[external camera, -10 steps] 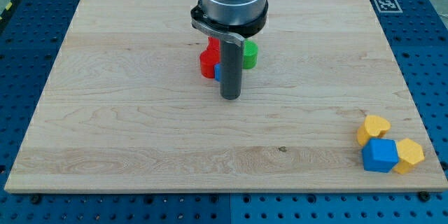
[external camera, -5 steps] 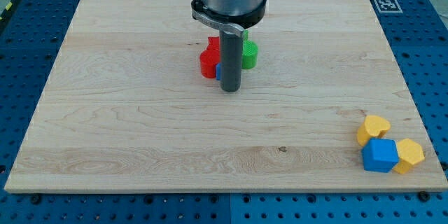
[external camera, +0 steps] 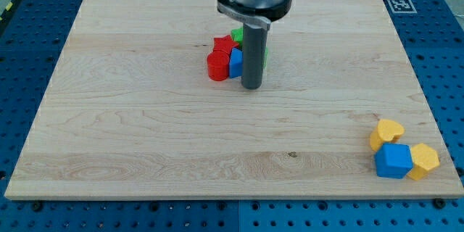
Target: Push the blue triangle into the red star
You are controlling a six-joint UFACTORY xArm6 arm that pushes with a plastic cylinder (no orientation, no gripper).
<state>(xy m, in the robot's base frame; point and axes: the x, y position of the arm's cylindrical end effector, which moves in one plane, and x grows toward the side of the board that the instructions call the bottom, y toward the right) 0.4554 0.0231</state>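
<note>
Touching blue triangle (external camera: 235, 63) | my tip (external camera: 251, 86) | red star (external camera: 223, 44) adjacent

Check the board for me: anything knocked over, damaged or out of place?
Nothing stands out. My tip sits just right of the blue triangle, which touches the red blocks. Everything lies flat on the board.

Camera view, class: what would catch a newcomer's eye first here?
The big grey arm at the view's top, its dark rod ending in my tip beside a tight cluster: a red block, the red star, the blue triangle and a green block. At bottom right sit a blue cube and two yellow blocks.
</note>
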